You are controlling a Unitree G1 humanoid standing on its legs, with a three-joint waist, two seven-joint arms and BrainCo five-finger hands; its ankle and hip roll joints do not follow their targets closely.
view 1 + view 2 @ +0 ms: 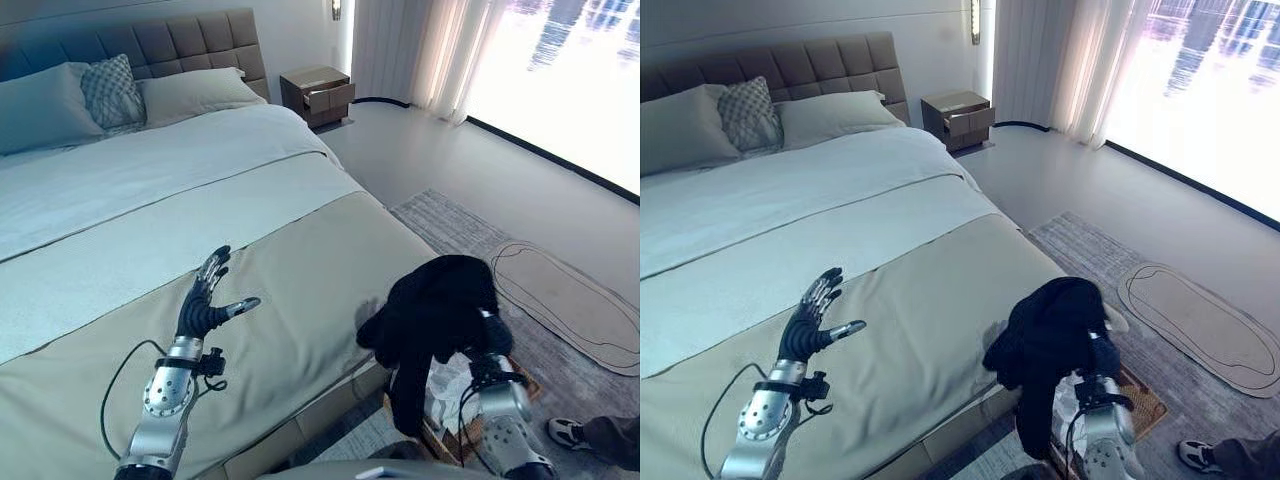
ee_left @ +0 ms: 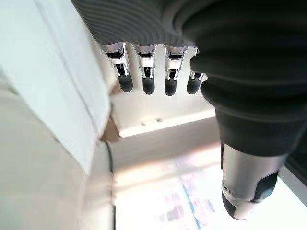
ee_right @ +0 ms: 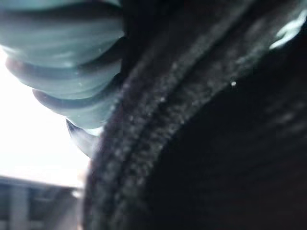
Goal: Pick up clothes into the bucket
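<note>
Clothes first: you have one black garment [image 1: 432,312] bunched and draped over the right hand [image 1: 492,335] at the near right corner of the bed [image 1: 230,190], lifted clear of the bedcover with a loose end hanging down toward the floor. That hand is almost wholly buried in the dark cloth, so you cannot tell whether its fingers are curled or straight; its wrist view shows ribbed cover pressed right against thick black fabric [image 3: 201,143]. Below the hanging garment, on the floor just beside the bed's near right corner, sits a low container [image 1: 520,385] with pale cloth [image 1: 450,385] inside it, mostly hidden by the arm and the garment. Your left hand [image 1: 205,300] hovers over the tan bedcover on the near left part of the bed, fingers straight and spread wide, thumb pointing right, holding nothing; its wrist view shows the dark-tipped fingers [image 2: 146,84] in a straight row. At the far end of the bed lie a grey pillow [image 1: 45,105], a patterned cushion [image 1: 110,90] and a pale pillow [image 1: 195,92] against a quilted headboard [image 1: 190,40]. A wooden nightstand [image 1: 317,93] stands to the far right of the bed. A grey rug [image 1: 450,225] lies on the floor to the right, with a pale oval mat [image 1: 570,295] on it. A person's shoe [image 1: 568,432] shows at the near right edge.
</note>
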